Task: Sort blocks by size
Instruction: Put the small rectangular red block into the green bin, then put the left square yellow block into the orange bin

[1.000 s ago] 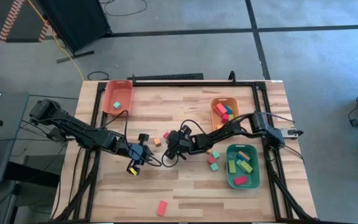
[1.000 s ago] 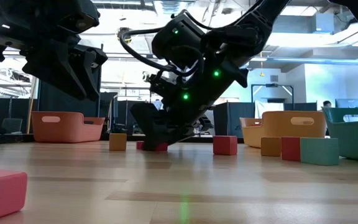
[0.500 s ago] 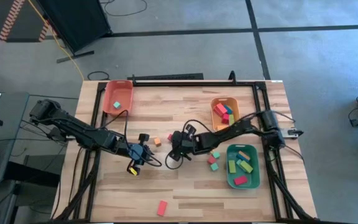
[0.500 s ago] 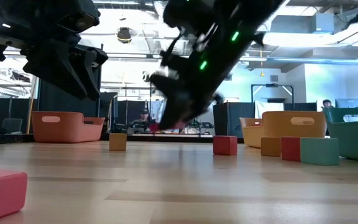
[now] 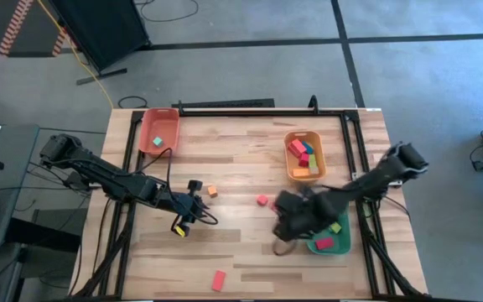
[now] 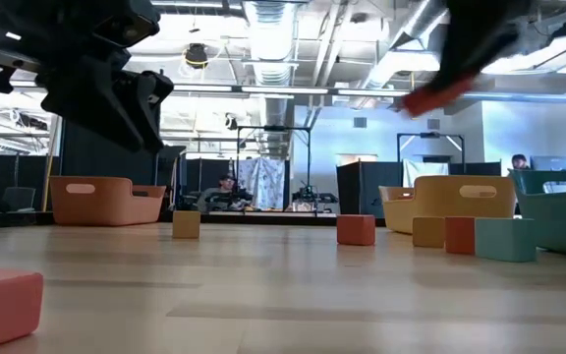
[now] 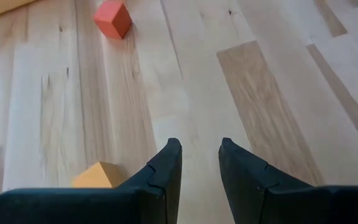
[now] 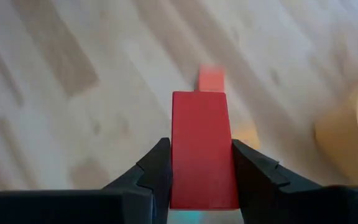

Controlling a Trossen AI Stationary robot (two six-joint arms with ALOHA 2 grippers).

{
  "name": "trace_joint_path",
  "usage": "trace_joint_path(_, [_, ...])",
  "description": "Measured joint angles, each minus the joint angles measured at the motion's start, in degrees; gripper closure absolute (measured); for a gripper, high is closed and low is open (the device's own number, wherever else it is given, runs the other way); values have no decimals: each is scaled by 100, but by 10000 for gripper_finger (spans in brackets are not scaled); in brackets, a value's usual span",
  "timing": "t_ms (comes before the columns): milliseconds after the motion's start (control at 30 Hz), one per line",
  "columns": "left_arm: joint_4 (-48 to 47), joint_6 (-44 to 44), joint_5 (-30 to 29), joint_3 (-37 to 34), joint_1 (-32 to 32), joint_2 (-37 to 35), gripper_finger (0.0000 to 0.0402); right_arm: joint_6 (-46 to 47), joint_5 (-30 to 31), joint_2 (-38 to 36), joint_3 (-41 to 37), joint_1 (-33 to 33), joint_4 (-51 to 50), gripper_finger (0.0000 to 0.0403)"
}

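Tabletop blurs under right hand (image 8: 201,163) gripping red block (image 8: 202,146), unseen overhead.

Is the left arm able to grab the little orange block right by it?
Probably yes. The left gripper hangs empty and part open, the orange block sits close beside it on bare wood, and nothing lies between them.

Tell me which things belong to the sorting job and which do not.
Job: red block in right gripper; orange cube; pink block; red-orange tray, orange tray, green tray; left gripper, waiting.
Lying about: yellow cable, black cables on the floor.
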Motion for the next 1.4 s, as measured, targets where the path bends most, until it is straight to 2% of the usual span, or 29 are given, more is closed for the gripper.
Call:
trace_joint_path(133, [78,20,1,0,0,0,301,1466,-328,-237,2,723,-1112,244])
trace_joint_path(267, [104,24,1,0,0,0,301,2885,-825,-160,2,1332,-2153,244])
trace_joint_path(400, [110,23,4,0,0,0,301,3703,-1069,122,-4,1685,-2752,244])
trace_joint_path(667, [104,-6,15,2,0,0,301,3808,-1585,665,-4,1649,-3048,228])
trace_joint_path(1033, [98,-2,107,2,2,0,301,4196,-1502,805,-4,1722,-3184,218])
trace_joint_path(1400, [91,85,-259,2,7,0,301,4602,-1387,802,-4,1913,-3346,156])
